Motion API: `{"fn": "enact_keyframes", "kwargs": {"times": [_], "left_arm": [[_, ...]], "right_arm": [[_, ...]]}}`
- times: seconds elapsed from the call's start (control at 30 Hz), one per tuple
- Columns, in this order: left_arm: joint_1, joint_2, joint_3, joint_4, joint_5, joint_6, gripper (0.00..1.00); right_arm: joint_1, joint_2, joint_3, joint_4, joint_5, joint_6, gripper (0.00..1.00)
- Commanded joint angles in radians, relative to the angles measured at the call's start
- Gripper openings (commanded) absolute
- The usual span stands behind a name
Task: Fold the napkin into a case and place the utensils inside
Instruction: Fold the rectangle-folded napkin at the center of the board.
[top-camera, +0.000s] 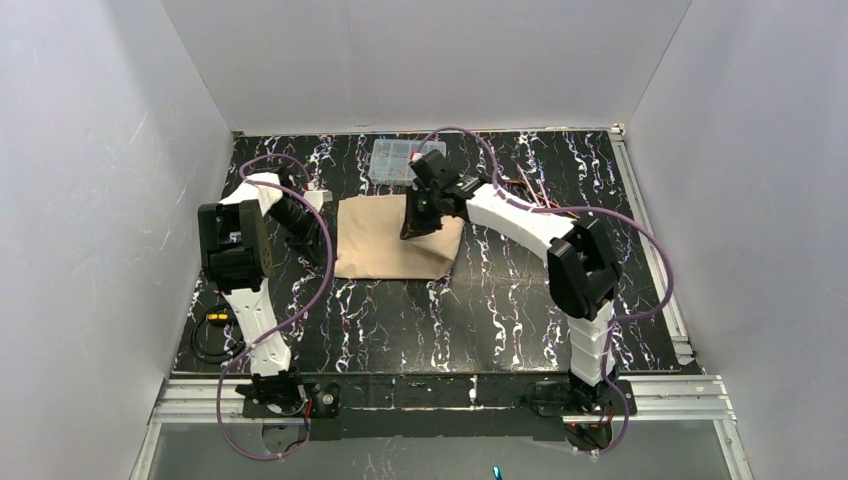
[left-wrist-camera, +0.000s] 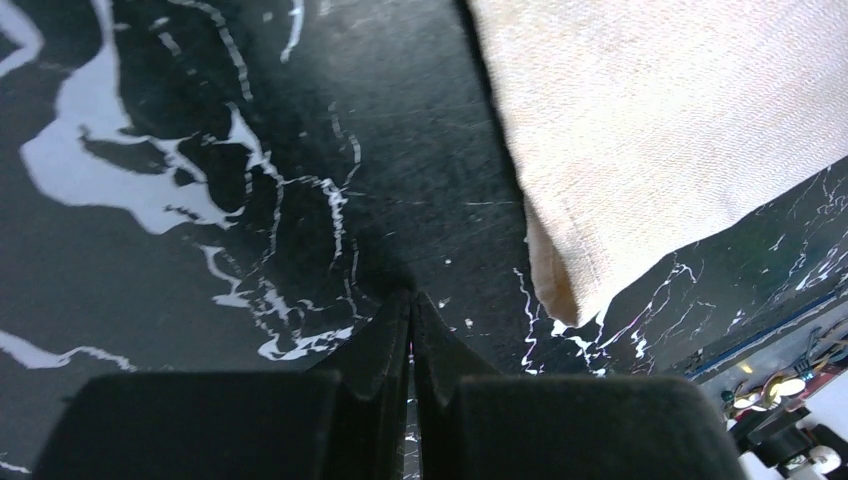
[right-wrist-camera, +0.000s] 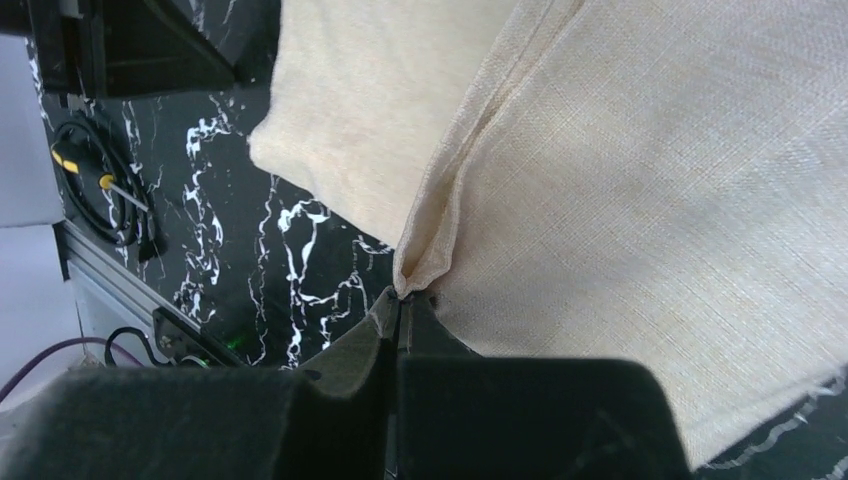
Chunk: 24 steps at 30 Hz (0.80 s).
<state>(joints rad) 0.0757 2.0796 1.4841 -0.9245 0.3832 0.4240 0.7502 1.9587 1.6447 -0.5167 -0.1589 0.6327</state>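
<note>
The beige napkin (top-camera: 380, 245) lies as a layered rectangle on the black marbled table, left of centre. My right gripper (top-camera: 417, 222) is at its middle, shut on a pinched ridge of the cloth. In the right wrist view the fold of the napkin (right-wrist-camera: 650, 200) rises into the gripper (right-wrist-camera: 403, 298). My left gripper (top-camera: 308, 232) is shut and empty, just off the cloth's left edge. In the left wrist view the closed gripper (left-wrist-camera: 412, 297) is over bare table, with a napkin (left-wrist-camera: 660, 130) corner to its right. The utensils are at the back right of the table.
A clear plastic compartment box (top-camera: 400, 160) stands at the back behind the napkin. A black cable coil with yellow tags (top-camera: 215, 330) lies at the front left. Purple cables loop over both arms. An aluminium rail (top-camera: 450, 395) runs along the near edge.
</note>
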Motion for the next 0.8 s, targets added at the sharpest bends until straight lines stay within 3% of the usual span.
{"fn": "enact_keyframes", "kwargs": {"times": [0.0,0.4,0.77], "left_arm": [[0.018,-0.041,-0.009,0.025,-0.006,-0.006,0.0],[0.018,0.002,-0.023,0.047,0.057,-0.054,0.0],[0.018,0.006,-0.034,0.05,0.059,-0.066,0.0]], "right_arm": [[0.042,0.052,0.12,-0.016,-0.013,-0.004,0.01],[0.077,0.231,0.448,0.014,-0.123,0.026,0.01],[0.123,0.323,0.425,0.095,-0.214,0.057,0.01]]}}
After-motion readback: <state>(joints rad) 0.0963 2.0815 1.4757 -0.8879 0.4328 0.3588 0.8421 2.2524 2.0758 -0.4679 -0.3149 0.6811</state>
